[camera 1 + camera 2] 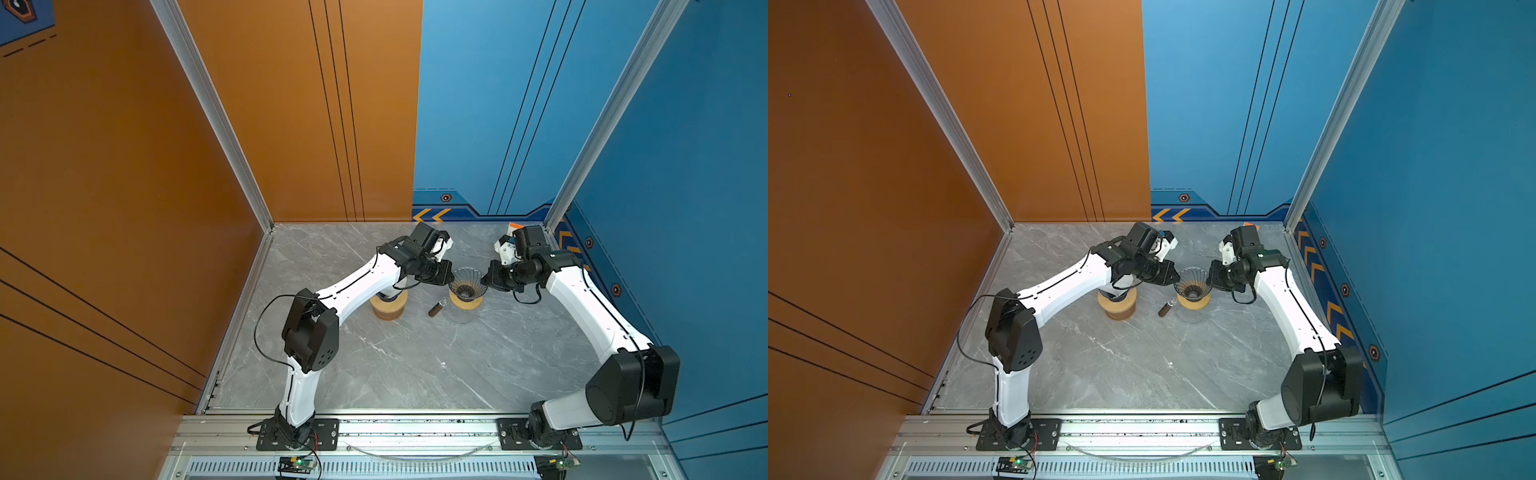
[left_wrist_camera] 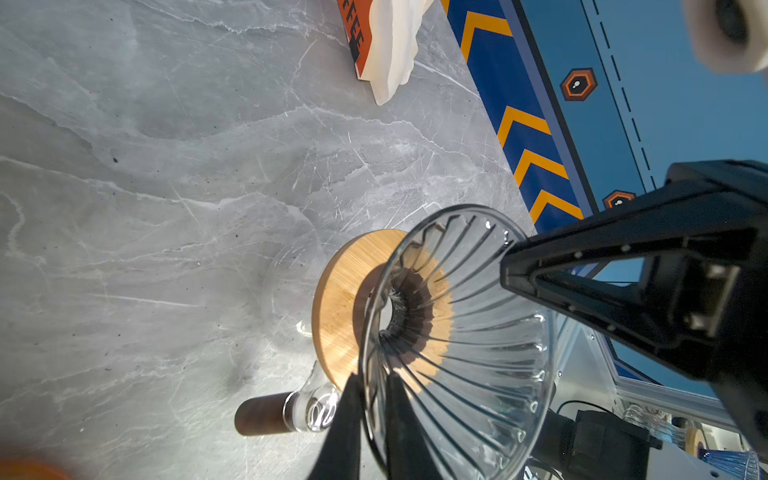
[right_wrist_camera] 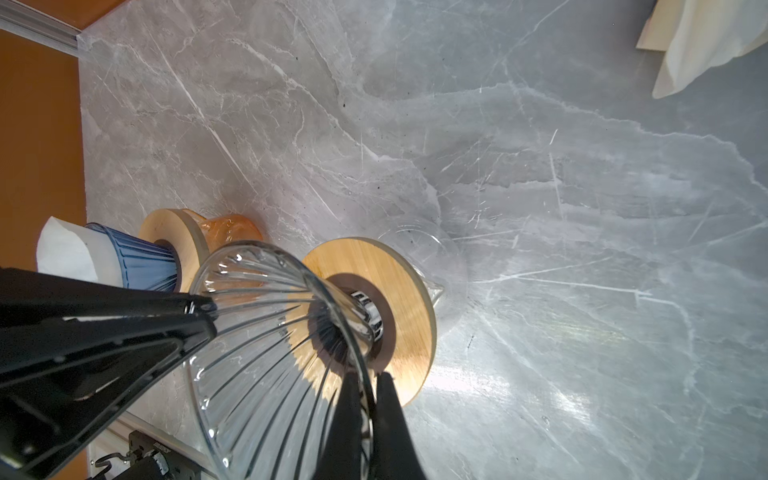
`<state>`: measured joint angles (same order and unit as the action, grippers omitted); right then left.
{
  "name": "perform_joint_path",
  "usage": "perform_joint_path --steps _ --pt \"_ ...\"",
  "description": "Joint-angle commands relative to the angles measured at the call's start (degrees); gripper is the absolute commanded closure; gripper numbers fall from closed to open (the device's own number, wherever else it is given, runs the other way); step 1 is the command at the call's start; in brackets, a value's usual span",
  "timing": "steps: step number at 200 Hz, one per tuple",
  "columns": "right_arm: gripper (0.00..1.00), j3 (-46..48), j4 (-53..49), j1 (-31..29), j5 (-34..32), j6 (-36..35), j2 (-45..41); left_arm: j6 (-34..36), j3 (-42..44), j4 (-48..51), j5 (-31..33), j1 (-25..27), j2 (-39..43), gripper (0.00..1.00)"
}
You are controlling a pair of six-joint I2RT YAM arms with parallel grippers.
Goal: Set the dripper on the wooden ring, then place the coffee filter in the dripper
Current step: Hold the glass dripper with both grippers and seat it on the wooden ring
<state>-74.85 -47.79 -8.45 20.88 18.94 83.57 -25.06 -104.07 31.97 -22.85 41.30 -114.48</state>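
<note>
Left wrist view: left claw [image 2: 372, 386] clamps dripper [image 2: 478, 353] rim; right claw [image 2: 509, 270] likewise; filters [image 2: 390, 45] cropped.

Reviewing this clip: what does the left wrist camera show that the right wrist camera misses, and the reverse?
Only the left wrist view: the brown handle, the filter box's orange face and the blue chevron wall.
Only the right wrist view: the blue dripper holding a white filter, and the orange wall.
Both: the empty clear dripper on its wooden collar, the left gripper and right gripper each pinching its rim, and the loose paper filters.
</note>
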Motion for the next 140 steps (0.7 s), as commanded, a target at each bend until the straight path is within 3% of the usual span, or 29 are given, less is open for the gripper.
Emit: perform_joint_path --steps 1,140 --pt "0.98 2.29 -0.99 -0.13 -2.3 -0.16 0.94 1.29 -0.96 0.92 -1.91 0.27 -1.71 0.9" --pt "0.98 3.48 -2.75 0.29 -4.4 2.18 6.04 0.71 1.19 1.0 -2.69 0.1 -3.39 0.96"
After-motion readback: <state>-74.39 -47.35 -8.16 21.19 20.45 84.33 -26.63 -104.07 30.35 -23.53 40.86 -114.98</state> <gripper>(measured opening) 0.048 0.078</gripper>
